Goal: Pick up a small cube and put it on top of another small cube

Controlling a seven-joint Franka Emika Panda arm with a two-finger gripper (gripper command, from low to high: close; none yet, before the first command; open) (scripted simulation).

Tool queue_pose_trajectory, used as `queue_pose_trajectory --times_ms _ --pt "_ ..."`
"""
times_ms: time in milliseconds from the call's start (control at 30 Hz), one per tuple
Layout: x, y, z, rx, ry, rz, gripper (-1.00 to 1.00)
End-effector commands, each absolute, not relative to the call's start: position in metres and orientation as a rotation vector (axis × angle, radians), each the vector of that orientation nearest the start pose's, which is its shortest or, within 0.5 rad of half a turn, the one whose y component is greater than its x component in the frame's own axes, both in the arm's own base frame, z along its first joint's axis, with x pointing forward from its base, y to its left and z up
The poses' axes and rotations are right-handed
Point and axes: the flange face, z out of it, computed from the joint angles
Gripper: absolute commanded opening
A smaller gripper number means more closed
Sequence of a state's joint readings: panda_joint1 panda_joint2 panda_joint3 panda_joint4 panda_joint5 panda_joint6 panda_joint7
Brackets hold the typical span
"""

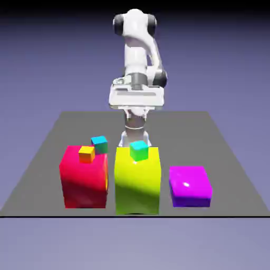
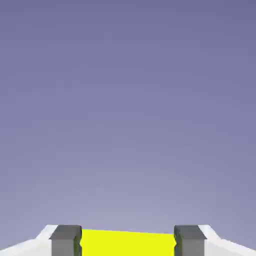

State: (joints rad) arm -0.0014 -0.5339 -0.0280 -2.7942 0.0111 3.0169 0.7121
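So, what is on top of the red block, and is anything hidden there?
Two small cubes sit on the red block: an orange-and-yellow cube at the front and a teal cube behind it. At most the teal cube's lower left corner is covered by the orange one; whether they touch cannot be told.

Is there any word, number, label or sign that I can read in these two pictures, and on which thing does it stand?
None: no text can be read in either view.
The red block, yellow block, purple block and the small cubes carry plain coloured faces only.
The arm shows no readable marking.
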Motion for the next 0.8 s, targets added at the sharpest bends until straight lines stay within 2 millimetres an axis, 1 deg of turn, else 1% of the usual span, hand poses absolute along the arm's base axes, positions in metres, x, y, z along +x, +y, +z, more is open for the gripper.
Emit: queue_pose_trajectory --times_ms 0,133,233,333,433,533,633,700,767 --pt "0.402 -0.022 0.451 -2.522 0.985 -0.996 0.0" --pt "0.425 -0.096 0.425 -2.617 1.073 -0.872 0.0" --pt "0.432 -0.154 0.401 -2.681 1.132 -0.768 0.0" --pt "0.429 -0.215 0.374 -2.736 1.194 -0.652 0.0" --pt "0.412 -0.275 0.342 -2.778 1.271 -0.512 0.0" --pt "0.385 -0.333 0.311 -2.809 1.34 -0.368 0.0" --pt "0.348 -0.387 0.284 -2.83 1.402 -0.223 0.0" --pt "0.298 -0.403 0.241 -2.75 1.595 -0.014 0.0" --pt "0.243 -0.411 0.201 -2.636 1.79 0.203 0.0"
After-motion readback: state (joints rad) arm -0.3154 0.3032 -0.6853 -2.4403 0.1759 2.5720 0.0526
